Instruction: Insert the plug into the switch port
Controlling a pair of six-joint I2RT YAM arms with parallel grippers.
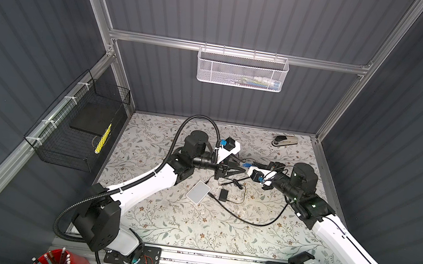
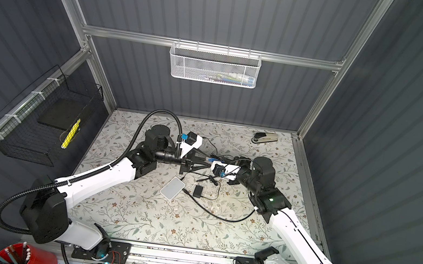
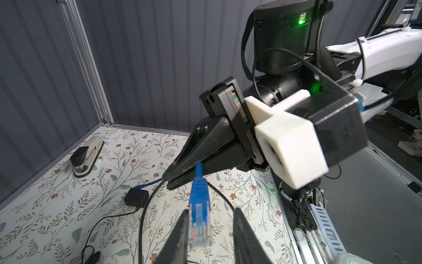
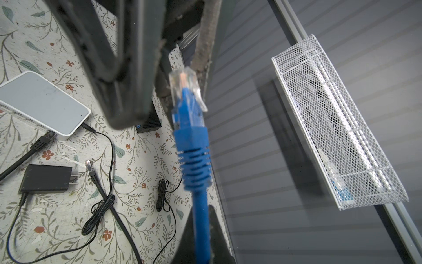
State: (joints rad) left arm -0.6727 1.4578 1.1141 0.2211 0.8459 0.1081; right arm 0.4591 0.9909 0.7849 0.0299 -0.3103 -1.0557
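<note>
In both top views the two grippers meet above the middle of the table (image 1: 190, 229), the left reaching in from nine o'clock and the right from three o'clock. The right gripper (image 3: 170, 180) is pressed together on the blue cable (image 4: 201, 217), just behind the plug (image 3: 199, 219). The plug's clear tip sticks out between the fingers of the left gripper (image 3: 212, 213). These are partly spread: one finger (image 3: 180, 235) touches the plug's side, while the other (image 3: 246, 237) stands apart from it. The plug hangs clear of the table. The white switch (image 1: 198, 191) lies flat at about eight o'clock from the plug, well apart.
</note>
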